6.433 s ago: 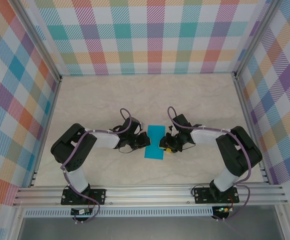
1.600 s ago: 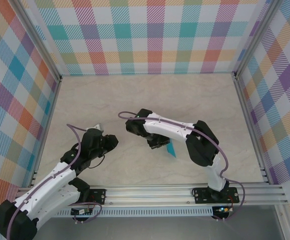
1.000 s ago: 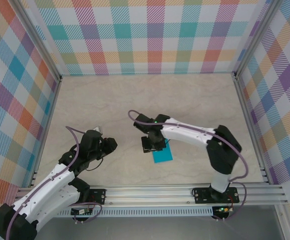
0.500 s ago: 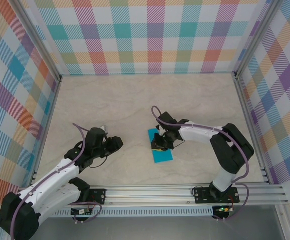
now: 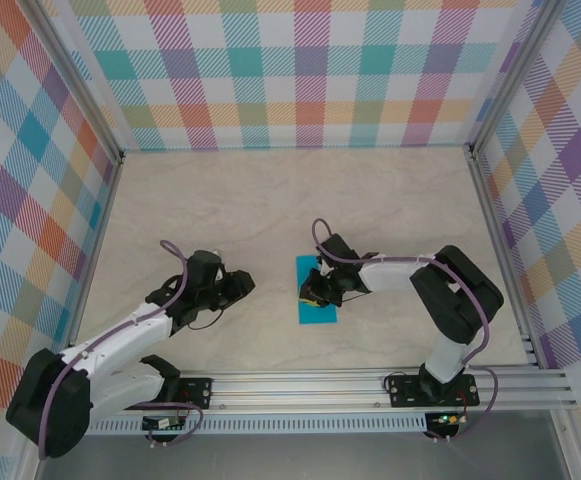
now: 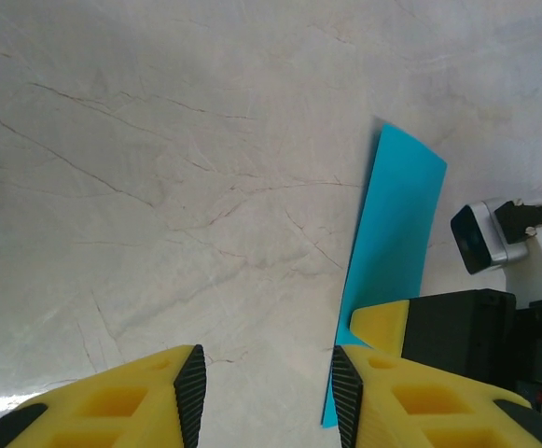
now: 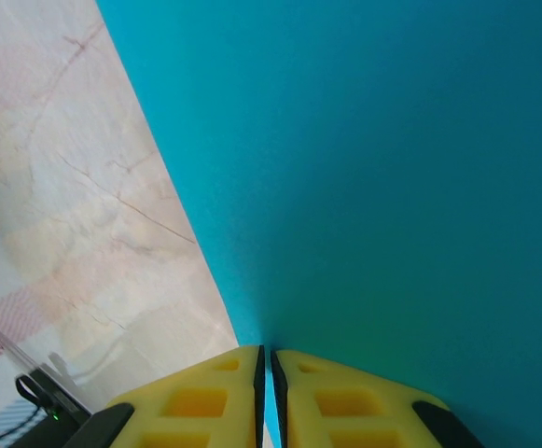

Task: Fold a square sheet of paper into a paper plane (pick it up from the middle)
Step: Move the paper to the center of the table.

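I judge I'm mid-fold: my right claw (image 7: 265, 359) pinches an edge of the teal paper sheet (image 5: 320, 312) at mid-table, my left claw (image 6: 268, 373) hangs spread and empty nearby, and next comes a flat, aligned crease.

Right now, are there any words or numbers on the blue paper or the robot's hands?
None readable. The folded blue paper is plain; the left gripper and right gripper are unmarked; the checked walls carry only colours. The little circuit boards at the bottom edge are too small to tell.
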